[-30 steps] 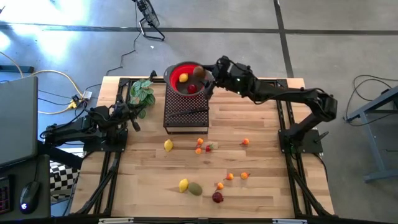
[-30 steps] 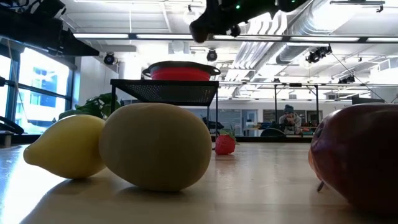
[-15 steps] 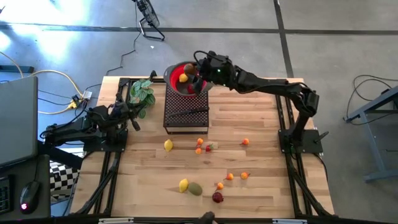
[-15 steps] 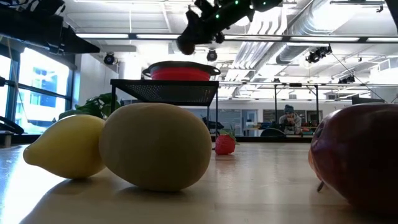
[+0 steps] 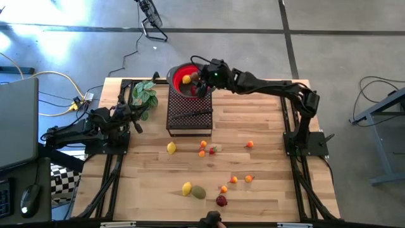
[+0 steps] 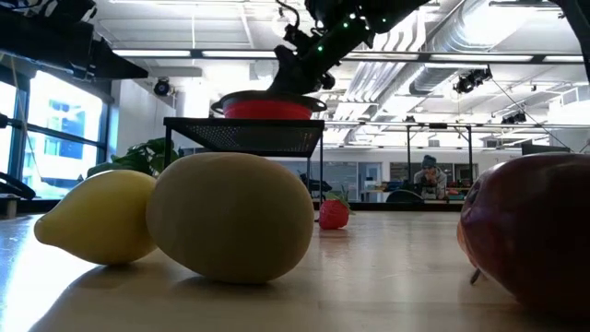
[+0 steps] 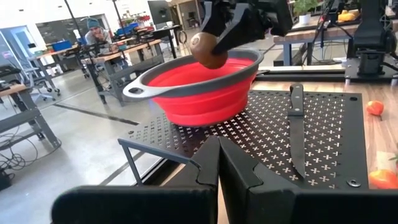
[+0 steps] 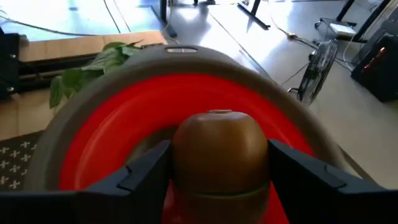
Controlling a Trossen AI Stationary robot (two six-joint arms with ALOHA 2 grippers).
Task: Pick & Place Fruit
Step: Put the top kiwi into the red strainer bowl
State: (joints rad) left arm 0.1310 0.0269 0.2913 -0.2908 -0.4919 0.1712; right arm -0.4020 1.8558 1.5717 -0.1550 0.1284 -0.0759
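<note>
A: Where is the right gripper (image 5: 201,78)?

B: Upper middle of the high view, over the red bowl (image 5: 181,88). Its fingers are clamped on the brown kiwi (image 8: 219,151), one on each side, and the kiwi hangs above the bowl's red inside.

A: What does the bowl stand on?

B: A black mesh rack (image 5: 188,116). In the left wrist view the bowl (image 7: 199,93) sits toward the far end of the rack (image 7: 249,137), with a knife (image 7: 295,127) lying on the mesh beside it. The kiwi (image 7: 208,50) shows there just over the rim, gripped from above.

A: Anything in the bowl already?

B: An orange-yellow fruit (image 5: 186,79) and something dark red next to it.

A: And the rest of the fruit?

B: On the table (image 5: 266,139), in the lower half of the high view. A lemon (image 5: 171,147) below the rack, a second lemon (image 5: 186,188) touching an olive fruit (image 5: 199,192) near the bottom edge, a dark red fruit (image 5: 221,201) to their right, and tiny orange ones (image 5: 250,144) dotted between.

A: The left gripper (image 5: 135,123)?

B: At the left side of the table near the plant (image 5: 144,95), fingers pressed together, holding nothing.
</note>
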